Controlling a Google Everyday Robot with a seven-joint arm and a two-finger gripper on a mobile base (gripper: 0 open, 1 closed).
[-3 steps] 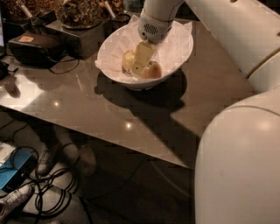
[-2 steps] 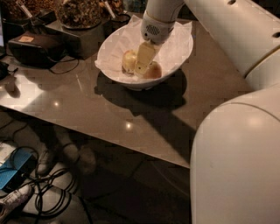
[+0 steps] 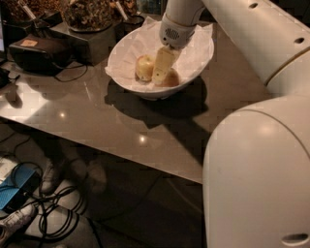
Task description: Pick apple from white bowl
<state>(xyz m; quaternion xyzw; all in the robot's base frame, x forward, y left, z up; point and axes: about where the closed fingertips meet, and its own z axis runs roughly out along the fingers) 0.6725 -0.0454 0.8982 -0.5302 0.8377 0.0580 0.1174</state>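
The white bowl (image 3: 193,72), lined with crinkled white paper, stands at the back of the grey table (image 3: 121,126). Two apples lie in it: a paler yellow one (image 3: 144,68) on the left and the orange-red apple (image 3: 172,79) on the right, partly hidden. My gripper (image 3: 162,72) reaches down into the bowl from the white wrist (image 3: 177,29). It sits between the two apples, right against the orange-red apple's left side.
A black device (image 3: 36,53) with a cable lies at the table's left. Dark containers of snacks (image 3: 87,12) stand behind the bowl. My white arm (image 3: 256,169) fills the right side. Cables, a blue box (image 3: 12,191) and shoes lie on the floor below the table's front edge.
The gripper has stayed down in the bowl, shifting only slightly. Both apples lie where they were.
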